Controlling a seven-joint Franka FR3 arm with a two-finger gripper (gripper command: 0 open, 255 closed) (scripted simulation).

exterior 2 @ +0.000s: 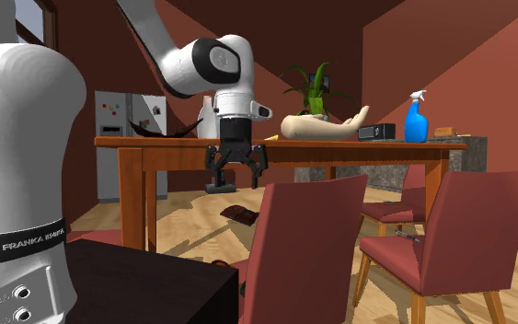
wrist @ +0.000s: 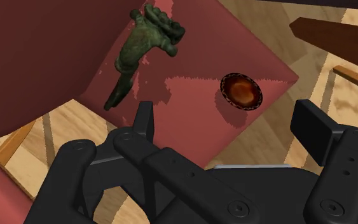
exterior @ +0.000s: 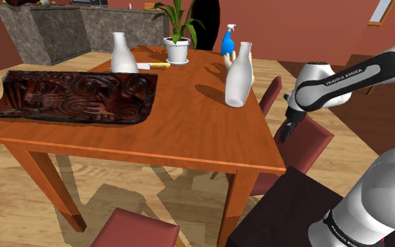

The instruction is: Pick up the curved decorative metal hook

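The greenish curved metal hook (wrist: 142,54) lies on the red chair seat (wrist: 190,105), beside a small round reddish dish (wrist: 241,91). Above the seat, the jaws stand wide open, empty.

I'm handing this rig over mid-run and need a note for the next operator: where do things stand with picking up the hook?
Gripper: open and empty, hanging above a red chair seat.
Green curved hook: lies flat on that seat, ahead of the fingers and untouched. A small round brown dish sits beside it.
Done: nothing grasped yet.
Left: centre over the hook, descend, close, lift.
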